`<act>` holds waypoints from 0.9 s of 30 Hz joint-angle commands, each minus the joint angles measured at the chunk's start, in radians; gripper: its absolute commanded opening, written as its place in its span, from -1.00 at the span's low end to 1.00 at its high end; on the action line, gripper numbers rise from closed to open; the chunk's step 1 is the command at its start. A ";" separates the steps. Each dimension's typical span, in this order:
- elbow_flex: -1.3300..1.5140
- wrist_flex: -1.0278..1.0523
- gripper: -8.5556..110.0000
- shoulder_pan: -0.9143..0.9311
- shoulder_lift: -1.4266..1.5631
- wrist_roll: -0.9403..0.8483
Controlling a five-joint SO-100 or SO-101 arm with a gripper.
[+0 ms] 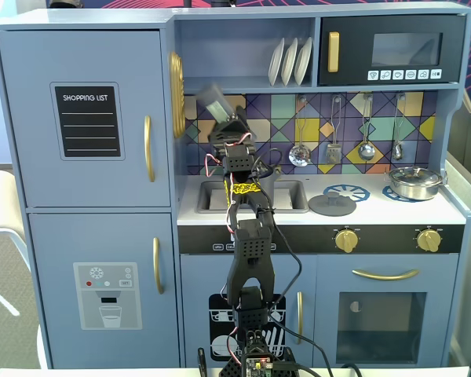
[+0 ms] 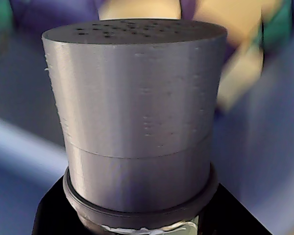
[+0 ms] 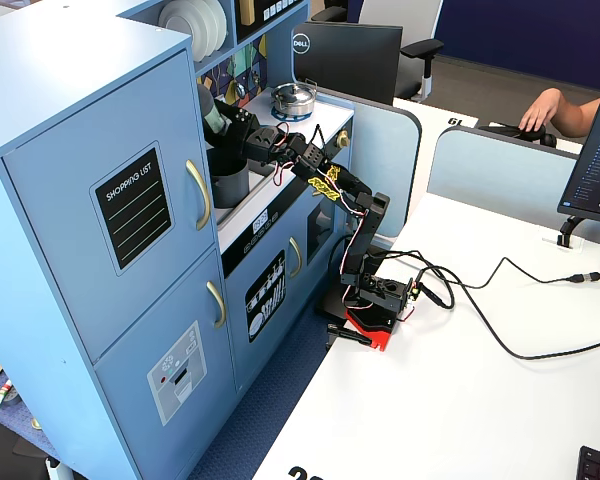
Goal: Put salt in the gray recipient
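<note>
The arm reaches up from its base at the table edge into the toy kitchen, w/ the gripper point(image 1: 220, 110) raised over the sink area and clamped on the salt point(image 1: 216, 100), jaws closed around its lower body. In a fixed view from the front, the shaker sits tilted, top leaning up and to the left, blurred, in front of the coloured tile backsplash point(image 1: 377, 118). The wrist view is nearly filled by the shaker's gray perforated top point(image 2: 137, 112), holes visible along the upper face, dark gripper parts at the bottom edge. In a fixed view from the side, the gray recipient point(image 3: 229, 183) stands in the sink near the fridge side, approx. under the gripper point(image 3: 220, 122); the shaker is held above it, not touching. In the front view the pot is hidden behind the arm. Further right on the counter: a flat gray lid point(image 1: 332, 205) on the stove, then a shiny silver pan point(image 1: 414, 182) at the far right. 3 white plates point(image 1: 290, 61) stand in the shelf above.
</note>
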 commanded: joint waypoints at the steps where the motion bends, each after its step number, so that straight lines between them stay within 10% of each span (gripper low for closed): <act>1: -0.129 0.005 -0.86 -0.011 0.008 -0.002; 19: 0.058 -0.049 -0.86 0.054 0.052 -0.018; 27: -0.158 0.130 -0.86 0.072 0.011 -0.489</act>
